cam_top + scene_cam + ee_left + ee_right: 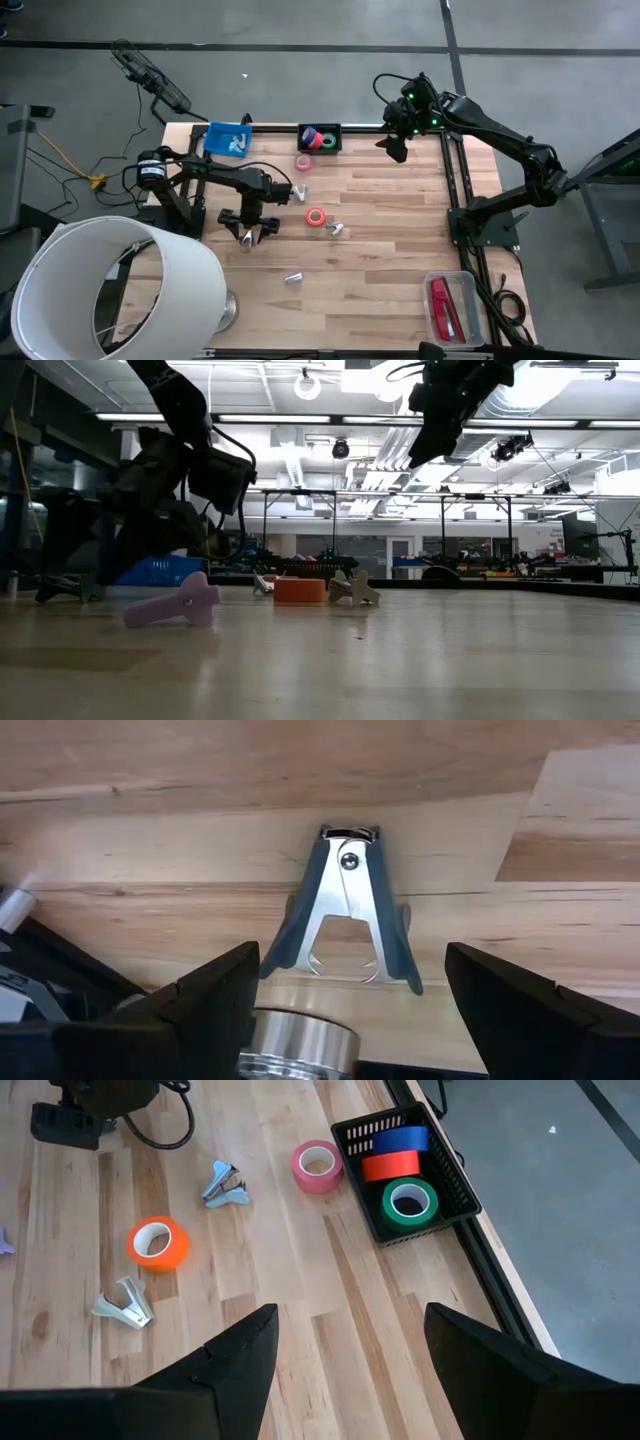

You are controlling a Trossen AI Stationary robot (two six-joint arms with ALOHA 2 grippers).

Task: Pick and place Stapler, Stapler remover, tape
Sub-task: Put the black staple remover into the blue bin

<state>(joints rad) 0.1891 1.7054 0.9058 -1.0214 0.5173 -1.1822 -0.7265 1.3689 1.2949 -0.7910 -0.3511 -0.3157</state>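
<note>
far left, a big white lampshade [110, 290] juts over the corner of the desk [380, 250], with a small metal disc [228, 312] beside it. behind it sits a blue bin [228, 140] with pale bits inside. the left hand [251, 236] hangs low over the wood, fingers [200, 1000] spread apart, and a blue-grey staple remover [342, 915] lies on the desk between them, not touched by either finger. just right of that hand, a pink tape roll [304, 161] lies near the back, another staple remover [299, 192] below it, then an orange tape roll [316, 216] with a pale remover [335, 230] close beside it. a small lilac piece [293, 279] lies alone nearer the front edge. at the back edge stands a black basket [455, 1200] holding blue, red and green tape rolls [410, 1201]. further right, the right hand [395, 146] is raised well above the back of the desk beside that basket, its fingers apart and gripping nothing. far right, at the front corner, the red stapler [442, 307] lies in a clear tray [470, 295], well away from both hands.
</note>
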